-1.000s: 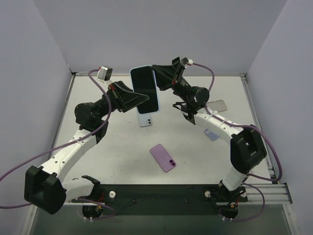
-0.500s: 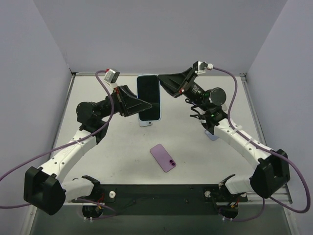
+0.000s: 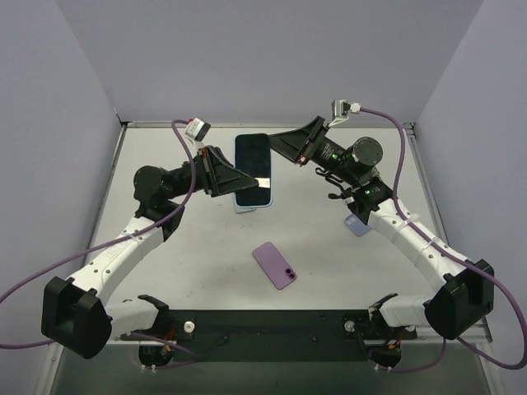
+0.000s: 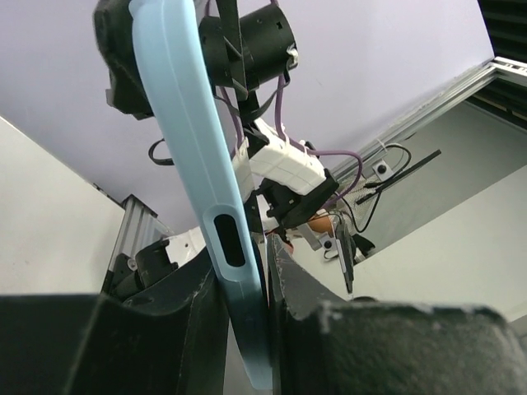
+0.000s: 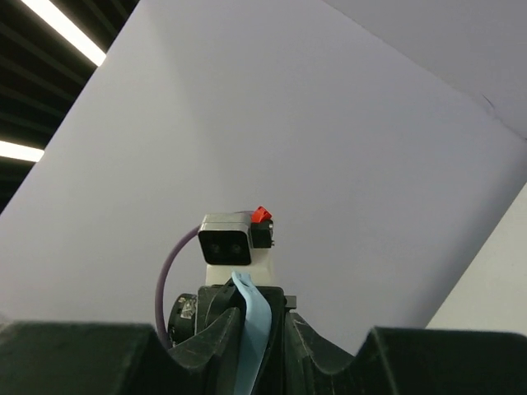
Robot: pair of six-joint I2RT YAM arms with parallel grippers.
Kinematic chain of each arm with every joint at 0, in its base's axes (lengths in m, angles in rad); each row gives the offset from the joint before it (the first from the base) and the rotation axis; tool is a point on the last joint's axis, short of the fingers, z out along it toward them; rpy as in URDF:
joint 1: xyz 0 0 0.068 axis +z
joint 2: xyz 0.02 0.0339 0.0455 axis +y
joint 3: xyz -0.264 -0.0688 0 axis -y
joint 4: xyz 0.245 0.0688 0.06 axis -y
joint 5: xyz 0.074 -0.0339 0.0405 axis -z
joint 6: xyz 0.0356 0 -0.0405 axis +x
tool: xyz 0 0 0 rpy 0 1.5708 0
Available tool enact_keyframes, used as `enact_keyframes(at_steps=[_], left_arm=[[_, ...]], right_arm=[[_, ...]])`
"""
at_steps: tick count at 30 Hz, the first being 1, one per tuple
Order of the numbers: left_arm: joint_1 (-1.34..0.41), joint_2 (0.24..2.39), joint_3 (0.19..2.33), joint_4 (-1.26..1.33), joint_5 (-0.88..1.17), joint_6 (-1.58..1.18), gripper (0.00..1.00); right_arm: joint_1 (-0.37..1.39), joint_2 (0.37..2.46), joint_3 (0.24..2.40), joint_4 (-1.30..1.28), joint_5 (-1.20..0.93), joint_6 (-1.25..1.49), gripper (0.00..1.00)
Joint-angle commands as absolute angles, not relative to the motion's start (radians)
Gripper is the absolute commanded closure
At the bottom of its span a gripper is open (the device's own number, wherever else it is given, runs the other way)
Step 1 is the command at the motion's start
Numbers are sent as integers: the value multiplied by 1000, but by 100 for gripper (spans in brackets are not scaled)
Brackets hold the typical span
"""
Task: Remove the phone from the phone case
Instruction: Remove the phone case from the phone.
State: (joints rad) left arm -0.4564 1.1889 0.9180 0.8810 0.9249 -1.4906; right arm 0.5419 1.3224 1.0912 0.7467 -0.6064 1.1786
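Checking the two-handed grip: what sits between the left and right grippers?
The phone in its light blue case, pinched by the left gripper on one side and the right gripper on the other. The top view shows it best.

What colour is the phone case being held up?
Light blue; the phone case shows best in the left wrist view.

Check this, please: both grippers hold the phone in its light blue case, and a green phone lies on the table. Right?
The loose phone on the table is purple, not green; the top external view shows it. The left gripper and right gripper do hold the cased phone.
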Motion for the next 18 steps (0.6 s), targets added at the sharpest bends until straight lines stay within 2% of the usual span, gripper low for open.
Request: enact_keyframes(at_steps=[1, 7, 18], left_arm=[[-522, 1121, 1046, 1388, 979, -1453, 100], [-522, 1199, 1016, 1410, 980, -1459, 100], [-518, 1336, 989, 1565, 974, -1560, 100]], right_arm=[[577, 1496, 977, 339, -854, 986, 76], [581, 1512, 927, 417, -988, 1022, 72], [603, 1499, 877, 501, -1031, 1063, 71]])
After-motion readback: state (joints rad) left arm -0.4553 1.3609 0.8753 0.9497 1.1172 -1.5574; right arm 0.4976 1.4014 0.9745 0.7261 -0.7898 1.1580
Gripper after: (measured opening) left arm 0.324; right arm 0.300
